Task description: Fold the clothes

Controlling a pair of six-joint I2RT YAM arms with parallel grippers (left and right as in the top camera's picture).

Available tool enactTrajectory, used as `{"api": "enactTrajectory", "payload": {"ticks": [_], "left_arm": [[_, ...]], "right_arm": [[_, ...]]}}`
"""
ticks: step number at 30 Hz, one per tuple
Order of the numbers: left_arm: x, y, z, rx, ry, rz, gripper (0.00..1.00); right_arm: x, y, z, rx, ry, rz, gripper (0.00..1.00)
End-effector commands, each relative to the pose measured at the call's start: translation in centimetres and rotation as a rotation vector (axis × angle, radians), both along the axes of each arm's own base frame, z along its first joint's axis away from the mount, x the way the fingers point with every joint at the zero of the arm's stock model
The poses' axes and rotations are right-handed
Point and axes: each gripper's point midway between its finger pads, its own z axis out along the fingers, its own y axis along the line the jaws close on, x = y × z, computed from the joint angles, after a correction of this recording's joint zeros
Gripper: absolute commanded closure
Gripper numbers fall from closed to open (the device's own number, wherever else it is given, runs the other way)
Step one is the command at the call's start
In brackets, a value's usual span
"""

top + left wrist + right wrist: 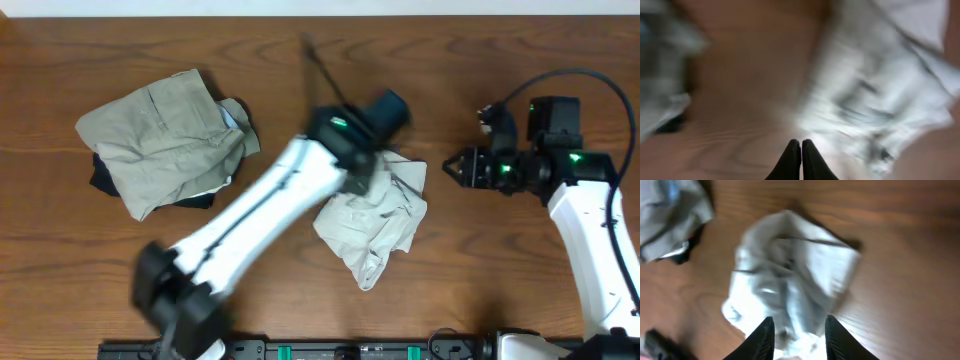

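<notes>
wood table (500, 280): cream garment (385, 225) crumpled, long axis upper-r to lower-l

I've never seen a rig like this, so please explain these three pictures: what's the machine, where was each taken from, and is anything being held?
The machine is two robot arms, a left arm and a right arm, at a wooden table. One picture looks down from above; the other two come from cameras on the wrists. A crumpled cream-white garment lies mid-table; a khaki-tan garment sits further left on dark cloth. The left tool is shut, apparently on nothing, though that view is blurred. The right tool is open and empty, facing the cream-white garment.
</notes>
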Motion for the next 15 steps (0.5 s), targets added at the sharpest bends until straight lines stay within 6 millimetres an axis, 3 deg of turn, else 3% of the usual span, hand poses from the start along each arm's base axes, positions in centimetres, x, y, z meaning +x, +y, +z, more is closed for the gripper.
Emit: {"api": "enactTrajectory", "payload": {"ticks": [1, 4, 7, 9, 12, 15], "left_arm": [[2.6, 6.3, 5.7, 0.014, -0.204, 0.194, 0.94], [3.3, 10.4, 7.9, -0.014, -0.253, 0.308, 0.93], [3.5, 13.6, 9.2, -0.024, -0.285, 0.394, 0.91], [3.3, 15.0, 9.7, -0.022, -0.292, 0.428, 0.90], [3.0, 16.3, 9.7, -0.008, -0.280, 0.457, 0.90], [2.9, 16.5, 9.4, 0.010, -0.266, 0.440, 0.90]], "right_arm": [[-1.0, 4.8, 0.8, 0.048, -0.045, 0.176, 0.68], [-1.8, 7.7, -0.5, -0.081, -0.070, 0.269, 0.65], [-3.0, 9.9, -2.9, -0.246, -0.061, 0.351, 0.56], [-4.2, 11.4, -4.7, -0.328, -0.045, 0.422, 0.48], [-4.9, 11.6, -6.8, -0.517, -0.052, 0.468, 0.34], [-5.0, 11.7, -7.4, -0.658, -0.097, 0.488, 0.34]]}}
